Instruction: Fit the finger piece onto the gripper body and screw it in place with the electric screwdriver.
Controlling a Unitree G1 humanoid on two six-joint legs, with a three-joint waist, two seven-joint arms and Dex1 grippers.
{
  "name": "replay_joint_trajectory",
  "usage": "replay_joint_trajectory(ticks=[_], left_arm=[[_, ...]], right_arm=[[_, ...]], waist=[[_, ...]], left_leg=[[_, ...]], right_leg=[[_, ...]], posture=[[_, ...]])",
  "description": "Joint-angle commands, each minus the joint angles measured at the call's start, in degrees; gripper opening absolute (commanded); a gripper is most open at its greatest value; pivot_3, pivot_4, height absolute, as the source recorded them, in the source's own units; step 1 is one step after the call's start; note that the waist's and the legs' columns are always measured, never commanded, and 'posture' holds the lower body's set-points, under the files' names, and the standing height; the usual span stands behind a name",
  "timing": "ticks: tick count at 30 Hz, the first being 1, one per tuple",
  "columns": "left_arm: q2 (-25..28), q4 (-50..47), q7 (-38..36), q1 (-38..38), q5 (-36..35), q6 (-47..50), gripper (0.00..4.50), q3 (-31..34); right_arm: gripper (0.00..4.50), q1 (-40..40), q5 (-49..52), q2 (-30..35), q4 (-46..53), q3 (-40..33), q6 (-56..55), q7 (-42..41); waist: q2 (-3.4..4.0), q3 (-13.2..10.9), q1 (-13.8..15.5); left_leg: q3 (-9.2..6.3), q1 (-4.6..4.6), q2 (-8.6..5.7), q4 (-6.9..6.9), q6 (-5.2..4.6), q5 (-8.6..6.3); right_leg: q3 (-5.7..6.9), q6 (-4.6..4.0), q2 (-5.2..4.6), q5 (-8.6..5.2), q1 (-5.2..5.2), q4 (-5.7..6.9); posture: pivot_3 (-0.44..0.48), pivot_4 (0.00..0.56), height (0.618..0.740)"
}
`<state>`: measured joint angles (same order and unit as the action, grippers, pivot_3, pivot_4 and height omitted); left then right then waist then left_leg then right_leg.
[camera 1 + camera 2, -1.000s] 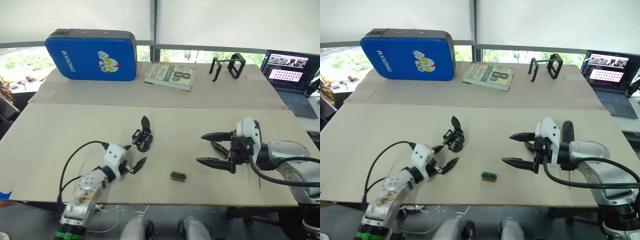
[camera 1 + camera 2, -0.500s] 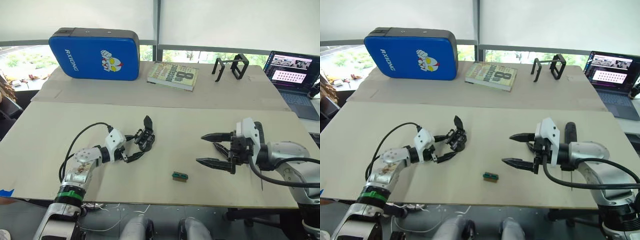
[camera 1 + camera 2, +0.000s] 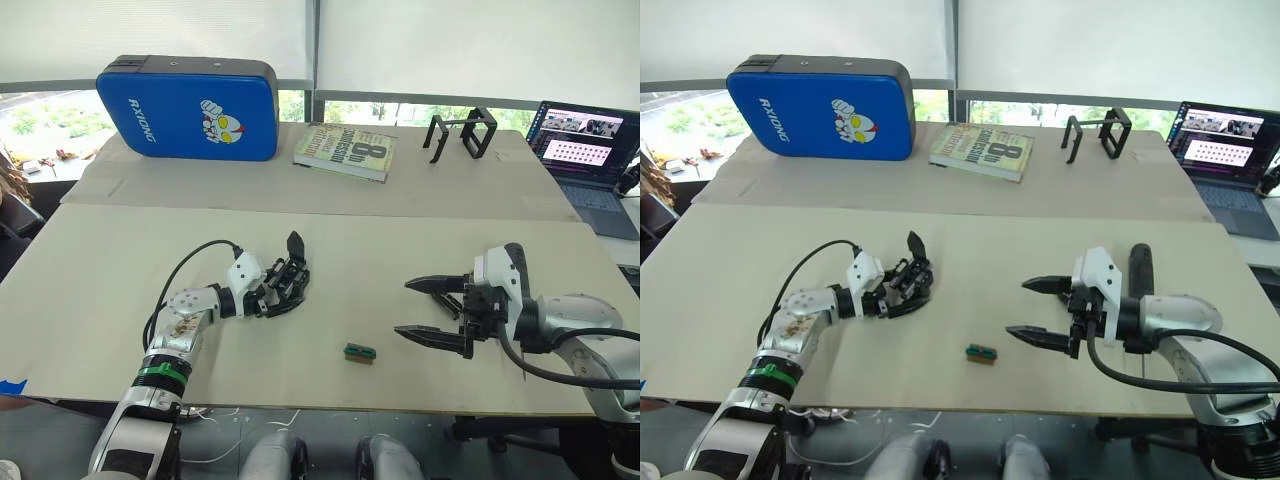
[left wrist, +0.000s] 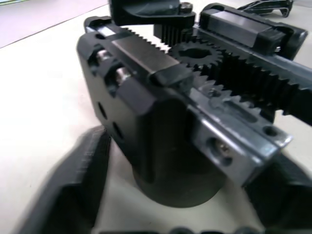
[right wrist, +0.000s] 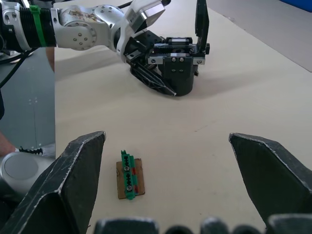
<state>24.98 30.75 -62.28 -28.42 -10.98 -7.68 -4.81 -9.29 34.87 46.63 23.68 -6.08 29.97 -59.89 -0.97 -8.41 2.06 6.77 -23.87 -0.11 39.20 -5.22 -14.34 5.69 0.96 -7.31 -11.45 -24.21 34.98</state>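
White capital letters reading "RXIONG" run along one end of the blue rectangular padded case with a cartoon figure (image 3: 188, 108) at the far side of the table. A large numeral "8" stands on the cover of the greenish paperback book (image 3: 346, 152) lying beside it; the remaining cover lettering is too small to read.

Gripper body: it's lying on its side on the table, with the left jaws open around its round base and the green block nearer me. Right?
Not on its side. The right wrist view shows the gripper body standing upright on its round base, finger pointing up. The rest holds: the left gripper is open around the base, and the green block lies nearer you.
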Motion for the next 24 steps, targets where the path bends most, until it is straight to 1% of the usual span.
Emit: replay_joint_trajectory(ticks=[1,4,6,9,11,13,14,16,19,22,24], left_arm=[[0.9,-4.3,0.0,2.7,-0.9,0.6,2.34,1.1],[-0.6,-12.1,5.2,6.5,-0.2,2.6,2.34,1.0],[-2.8,-18.8,9.4,9.1,-0.3,6.6,2.34,0.2],[-8.2,-30.8,17.4,12.8,-0.3,15.7,2.34,-2.2],[-11.7,-35.8,23.2,13.8,2.2,20.5,2.34,-4.4],[-14.3,-37.3,28.7,13.8,4.7,24.0,2.34,-5.2],[-15.7,-37.1,30.5,13.9,4.5,24.5,2.34,-4.7],[-18.1,-36.4,33.0,13.7,4.0,24.9,2.34,-4.3],[-20.6,-34.9,35.6,11.9,5.5,24.2,2.34,-6.4],[-23.0,-31.1,38.8,9.4,7.6,23.9,2.34,-7.9],[-23.8,-29.2,39.6,8.5,8.5,22.8,2.34,-8.6]], right_arm=[[4.50,0.3,1.1,-0.2,2.6,-2.5,-0.5,1.3],[4.50,1.6,1.3,-0.9,3.3,-3.1,-0.9,2.6],[4.50,2.8,1.3,-1.2,4.1,-3.6,-1.2,3.0],[4.50,5.4,0.4,-1.8,5.8,-3.9,-2.4,3.8],[4.50,6.9,0.0,-2.2,6.9,-4.0,-3.0,4.4],[4.50,7.8,0.0,-2.4,7.6,-3.9,-3.5,4.7],[4.50,7.7,0.6,-2.8,7.9,-3.8,-3.4,5.0],[4.50,7.0,1.3,-3.4,8.1,-3.6,-2.9,5.8],[4.50,6.1,1.0,-3.9,7.7,-3.0,-2.8,6.6],[4.50,6.1,0.8,-4.0,7.8,-2.6,-2.8,6.9],[4.50,6.3,0.5,-4.0,7.9,-2.3,-3.0,7.0]], waist=[[0.00,0.0,-0.2],[0.00,0.0,-0.5],[0.00,0.0,-0.5],[-0.01,0.0,0.3],[-0.02,0.0,0.7],[-0.02,0.0,0.7],[-0.02,0.0,0.6],[-0.02,0.0,0.1],[-0.02,0.0,0.1],[-0.03,0.0,0.7],[-0.04,0.0,0.8]], left_leg=[[0.00,0.00,0.01,0.00,0.00,0.00],[0.00,0.00,0.01,0.00,0.01,-0.02],[-0.01,0.00,-0.01,0.00,0.00,-0.04],[-0.01,-0.01,-0.04,0.01,0.02,-0.09],[-0.01,-0.04,-0.05,0.06,0.16,-0.19],[-0.04,-0.28,-0.04,0.34,0.20,-0.27],[-0.05,-0.37,-0.01,0.54,0.12,-0.32],[-0.08,-0.39,0.00,0.62,-0.07,-0.42],[-0.07,-0.38,0.02,0.59,-0.45,-0.23],[-0.07,-0.44,0.00,0.62,-0.43,-0.19],[-0.07,-0.46,-0.02,0.70,-0.48,-0.22]], right_leg=[[-0.02,0.00,-0.02,0.00,0.00,0.00],[-0.07,0.00,-0.07,0.00,-0.01,-0.01],[-0.07,0.01,-0.12,0.00,0.02,-0.02],[-0.06,0.08,-0.16,0.03,0.05,-0.06],[-0.06,0.13,-0.18,0.06,0.06,-0.06],[-0.04,0.21,-0.12,0.11,-0.02,-0.01],[-0.02,0.22,-0.09,0.11,-0.05,0.05],[-0.04,0.24,-0.06,0.12,-0.04,0.05],[-0.07,0.23,0.03,0.11,-0.09,0.05],[0.03,0.24,0.01,0.11,-0.07,0.03],[0.05,0.28,-0.03,0.13,-0.03,0.01]], posture=[[0.000,0.150,0.740],[0.000,0.150,0.740],[0.000,0.150,0.740],[0.000,0.150,0.740],[0.000,0.150,0.740],[0.000,0.150,0.740],[0.000,0.150,0.740],[0.000,0.150,0.740],[0.000,0.150,0.740],[0.000,0.150,0.740],[0.000,0.150,0.740]])
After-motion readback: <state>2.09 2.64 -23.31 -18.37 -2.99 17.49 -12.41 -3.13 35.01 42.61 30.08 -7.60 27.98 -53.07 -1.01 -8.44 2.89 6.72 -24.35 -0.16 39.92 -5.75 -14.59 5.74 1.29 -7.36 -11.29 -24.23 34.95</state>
